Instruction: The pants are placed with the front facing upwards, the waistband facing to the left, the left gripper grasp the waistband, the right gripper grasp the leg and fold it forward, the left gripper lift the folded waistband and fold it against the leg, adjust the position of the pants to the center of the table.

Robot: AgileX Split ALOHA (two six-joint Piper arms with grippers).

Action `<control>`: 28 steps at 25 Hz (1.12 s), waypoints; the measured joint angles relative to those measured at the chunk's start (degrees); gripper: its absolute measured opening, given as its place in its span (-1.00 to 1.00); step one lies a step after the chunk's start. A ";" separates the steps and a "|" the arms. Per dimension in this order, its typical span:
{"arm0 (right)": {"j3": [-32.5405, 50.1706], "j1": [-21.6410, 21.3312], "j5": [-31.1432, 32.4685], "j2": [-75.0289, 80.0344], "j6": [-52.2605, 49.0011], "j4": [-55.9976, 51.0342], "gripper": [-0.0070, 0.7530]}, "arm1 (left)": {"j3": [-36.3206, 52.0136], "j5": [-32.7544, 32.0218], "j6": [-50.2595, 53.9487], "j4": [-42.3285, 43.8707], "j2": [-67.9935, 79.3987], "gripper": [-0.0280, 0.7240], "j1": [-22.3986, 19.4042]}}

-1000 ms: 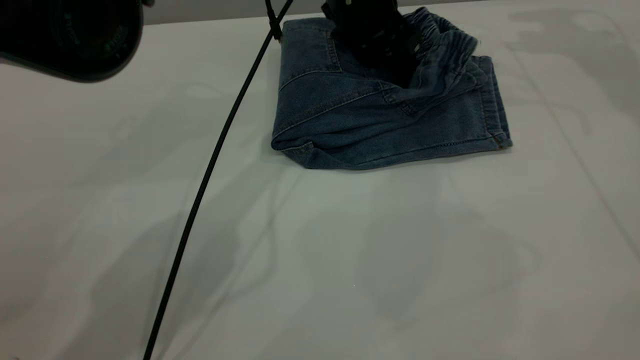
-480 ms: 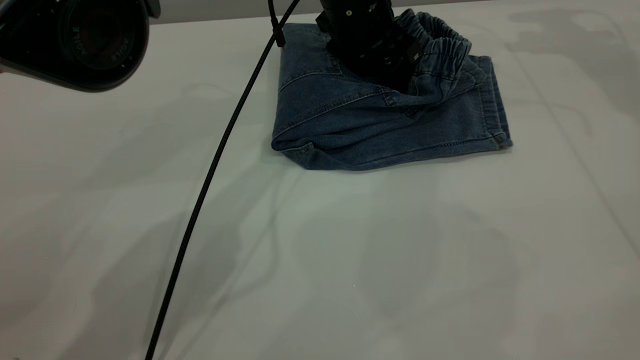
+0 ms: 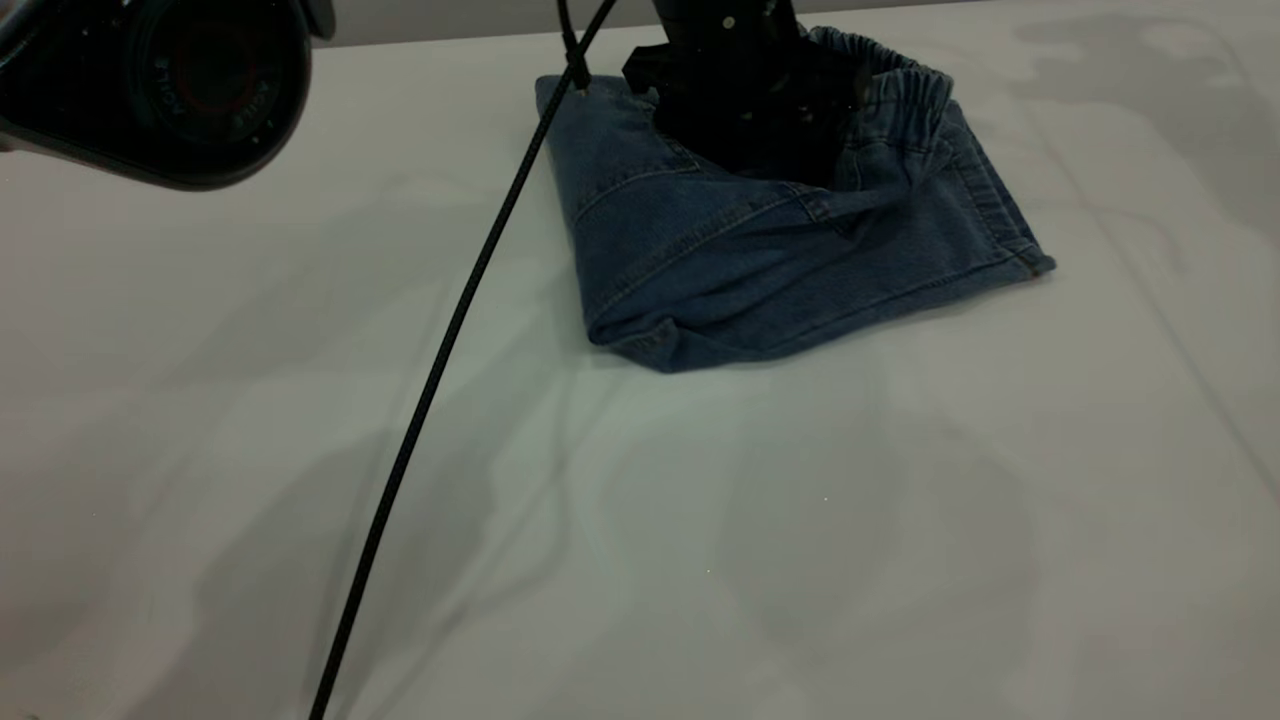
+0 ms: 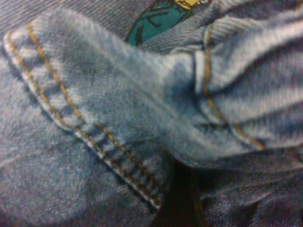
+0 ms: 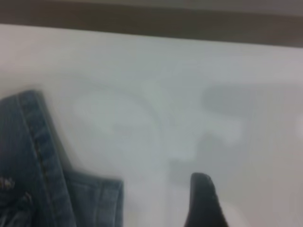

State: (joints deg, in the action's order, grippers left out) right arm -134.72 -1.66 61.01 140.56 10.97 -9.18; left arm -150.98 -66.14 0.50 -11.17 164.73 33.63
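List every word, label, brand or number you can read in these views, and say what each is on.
Nothing reads clearly.
Lens, upper left of the exterior view: pale lettering around its ring, too dark and blurred to read.
Print on the pants, left wrist view: only a teal and yellow patch shows, with no letters to make out.
Table: no text or marks.

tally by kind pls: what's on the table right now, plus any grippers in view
Pants: 1, folded denim, lying on the table
Grippers: 2, the left gripper down on the pants beside the waistband, the right gripper showing one dark fingertip above bare table
Black cables: 1
Total: 4
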 joint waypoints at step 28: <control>0.00 0.00 -1.08 0.00 0.07 -0.11 0.03 | 0.03 -3.85 -21.58 -7.60 0.24 0.59 2.17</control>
State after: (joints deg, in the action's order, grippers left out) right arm -134.72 -1.66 59.92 140.56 11.04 -9.29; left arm -150.96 -69.99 -21.08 -18.76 164.97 35.80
